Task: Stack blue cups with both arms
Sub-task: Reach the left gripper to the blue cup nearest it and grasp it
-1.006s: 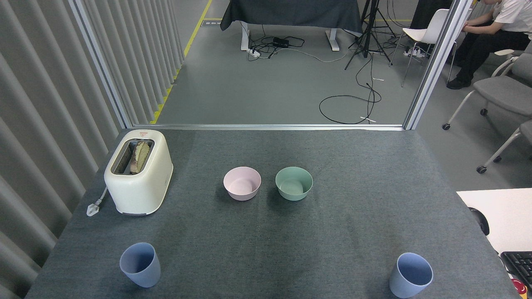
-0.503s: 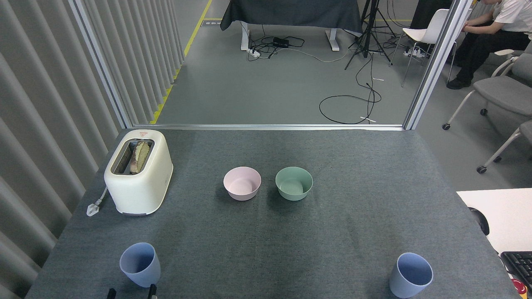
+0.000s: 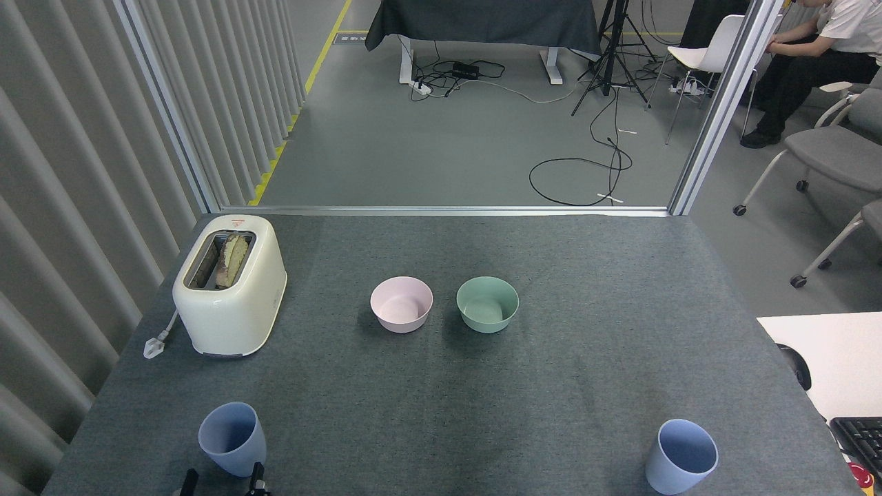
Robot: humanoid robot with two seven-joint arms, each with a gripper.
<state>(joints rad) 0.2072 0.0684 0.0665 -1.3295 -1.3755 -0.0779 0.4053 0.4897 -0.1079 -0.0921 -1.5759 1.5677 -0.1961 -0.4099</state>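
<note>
- Fingertips of the left gripper poked up from the bottom edge, two dark tips set apart, one on each side of the left blue cup's base; nothing was clamped between them.
- Left blue cup stood upright and open-mouthed at the near left of the grey table; the right blue cup stood upright at the near right, well apart from it.
- Right gripper was out of sight.
- Step in hand looked like the reach for the left cup: the tips should probably straddle the tapered wall evenly and close low but squarely, since an off-centre squeeze could tip a light tumbler.
- Between the cups the cloth lay bare, so bringing them together for stacking seemed unobstructed.
- Farther back, the pink bowl and green bowl sat near each other mid-table, clear of the likely path.
- Cream toaster with bread in its slot stood at the far left, its plug lying beside it.
</note>
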